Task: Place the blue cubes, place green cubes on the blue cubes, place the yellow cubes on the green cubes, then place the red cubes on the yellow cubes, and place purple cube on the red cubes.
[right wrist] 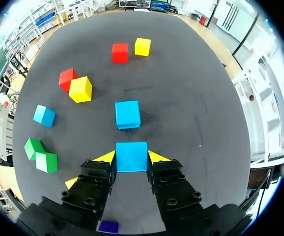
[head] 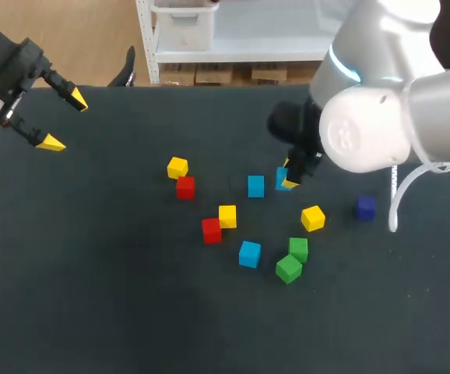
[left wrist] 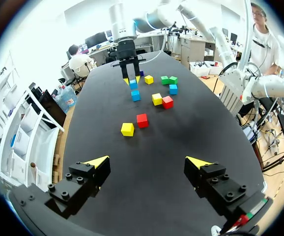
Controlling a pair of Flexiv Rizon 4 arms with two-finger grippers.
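Observation:
My right gripper [right wrist: 131, 158] is shut on a blue cube [right wrist: 131, 156], low over the black table [head: 93, 296]; the same held cube [head: 281, 178] shows in the head view. A second blue cube [right wrist: 127, 114] lies just ahead of it, also seen as the blue cube [head: 255, 185] to the held one's left. A third blue cube [head: 249, 253] sits nearer the front, by two green cubes [head: 293, 259]. Yellow cubes [head: 177, 167], [head: 226, 216], [head: 313, 218] and red cubes [head: 185, 187], [head: 211, 230] are scattered around. The purple cube [head: 366, 206] lies to the right. My left gripper [head: 64, 121] hangs open at the far left, holding nothing.
In the left wrist view the open left gripper [left wrist: 148, 162] faces a bare stretch of table, with the nearest yellow cube [left wrist: 127, 129] and red cube [left wrist: 142, 119] well ahead. The table's front and left parts hold no objects.

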